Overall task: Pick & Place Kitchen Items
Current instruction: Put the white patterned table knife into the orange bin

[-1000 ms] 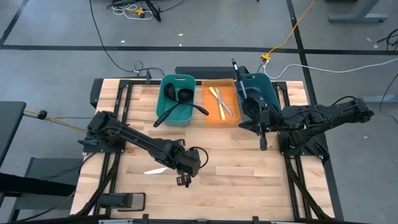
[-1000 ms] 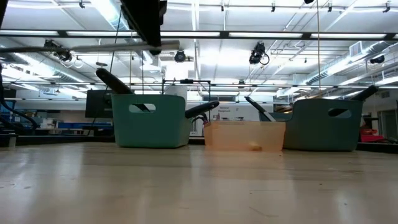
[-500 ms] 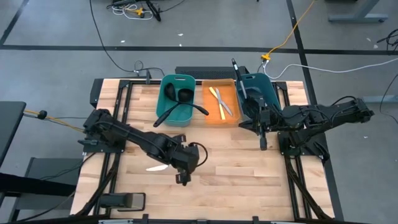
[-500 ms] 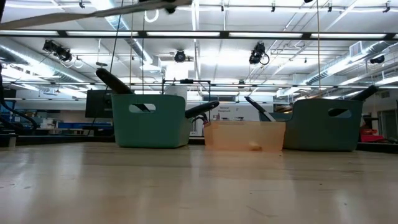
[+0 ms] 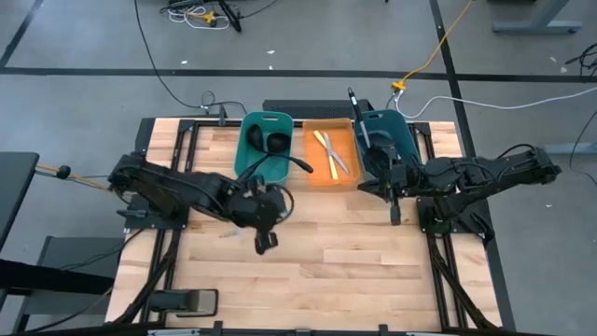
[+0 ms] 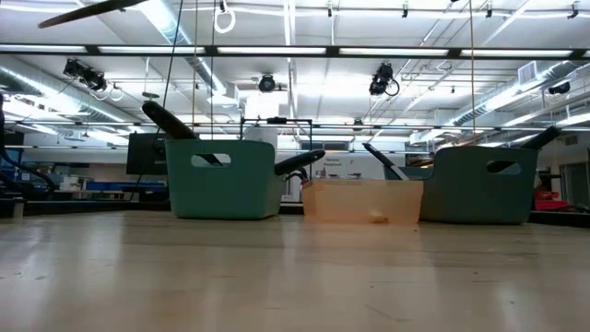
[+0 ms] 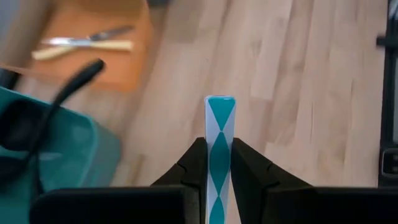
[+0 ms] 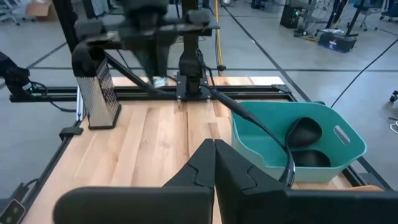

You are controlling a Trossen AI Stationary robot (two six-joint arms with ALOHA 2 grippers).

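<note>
Pale wooden table (image 5: 326, 233) under a bright ceiling-lit workshop, seen level without arms; from above, left pincer (image 5: 264, 245) near the left teal bin (image 5: 244, 149), wrist view showing it clamped on a teal-and-white patterned knife (image 7: 219, 155); right pincer (image 5: 394, 219) together, empty.

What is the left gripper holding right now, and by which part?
The left gripper is shut on a teal-and-white patterned knife, held by its handle end; its blade can be seen.
</note>
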